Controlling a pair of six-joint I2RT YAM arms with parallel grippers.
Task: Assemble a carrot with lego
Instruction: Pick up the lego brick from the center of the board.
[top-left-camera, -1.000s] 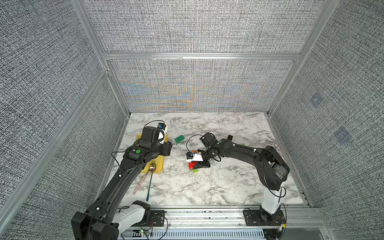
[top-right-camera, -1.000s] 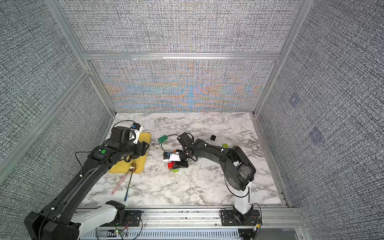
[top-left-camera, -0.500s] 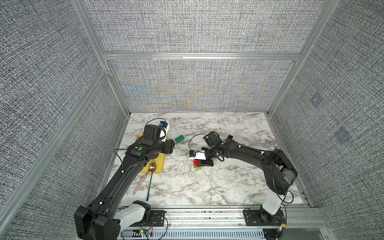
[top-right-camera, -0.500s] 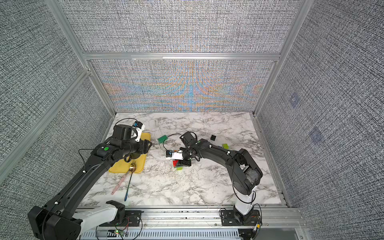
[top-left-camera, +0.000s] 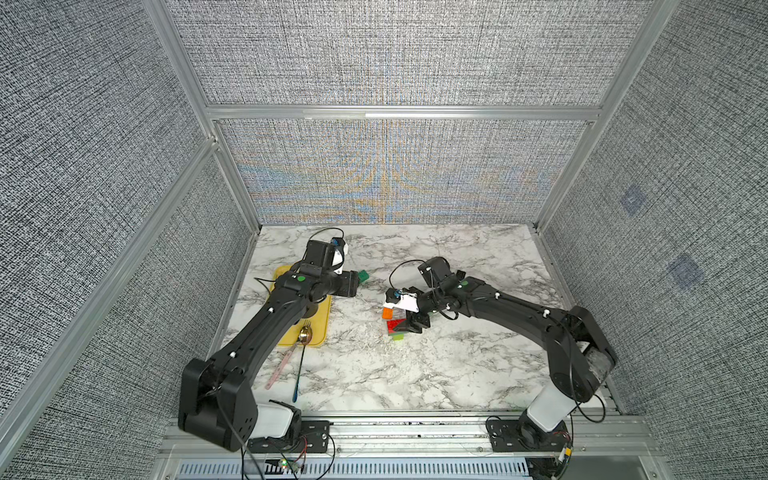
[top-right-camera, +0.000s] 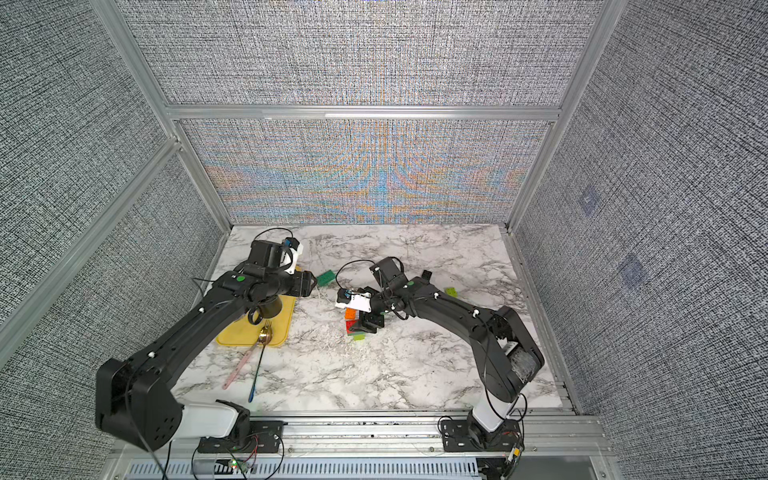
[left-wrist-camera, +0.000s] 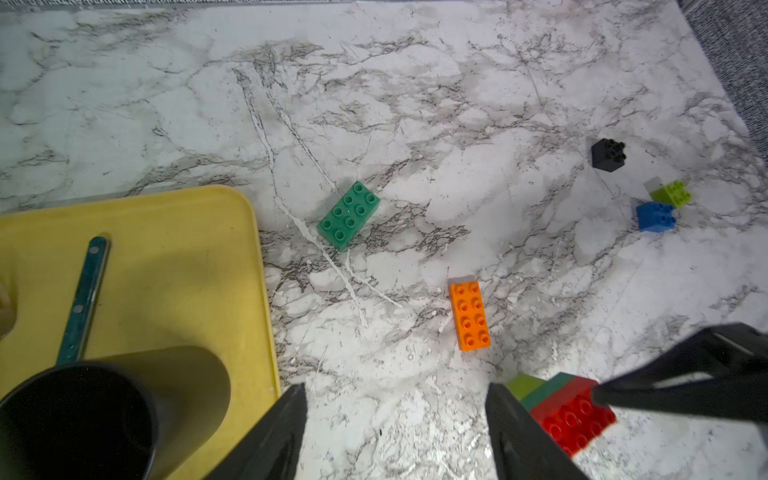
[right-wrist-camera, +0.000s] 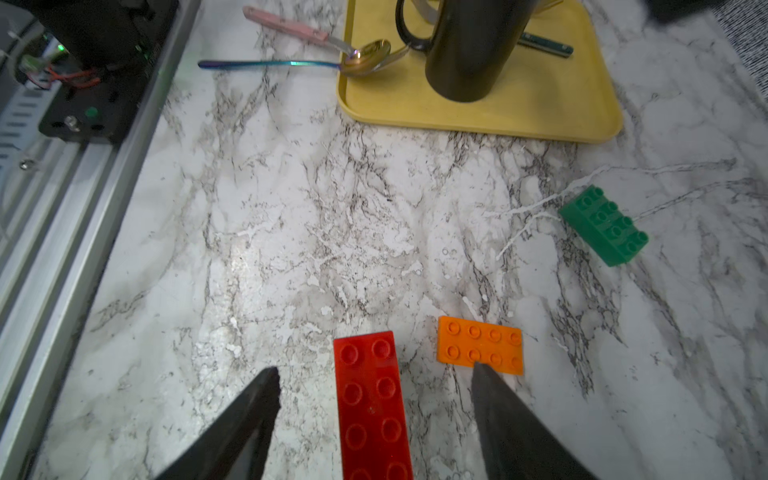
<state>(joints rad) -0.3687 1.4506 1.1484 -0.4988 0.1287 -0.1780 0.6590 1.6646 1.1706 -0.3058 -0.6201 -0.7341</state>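
Here the carrot (left-wrist-camera: 569, 411) lies flat, its red face toward the right gripper (right-wrist-camera: 374, 411).

A yellow tray (right-wrist-camera: 582, 116) sits on the marble tabletop (top-left-camera: 415, 374), carrying an upright black mug (right-wrist-camera: 469, 54) and a teal-handled utensil (left-wrist-camera: 83, 291). A gold-bowled spoon (right-wrist-camera: 365, 56) and a pink-handled utensil (right-wrist-camera: 286, 27) rest across the tray's edge, handles on the marble.

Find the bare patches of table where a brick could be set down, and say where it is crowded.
Free: the marble between the stack and the front rail, and the far strip by the back wall. Crowded: around the stack, orange brick and right claw, and the tray.
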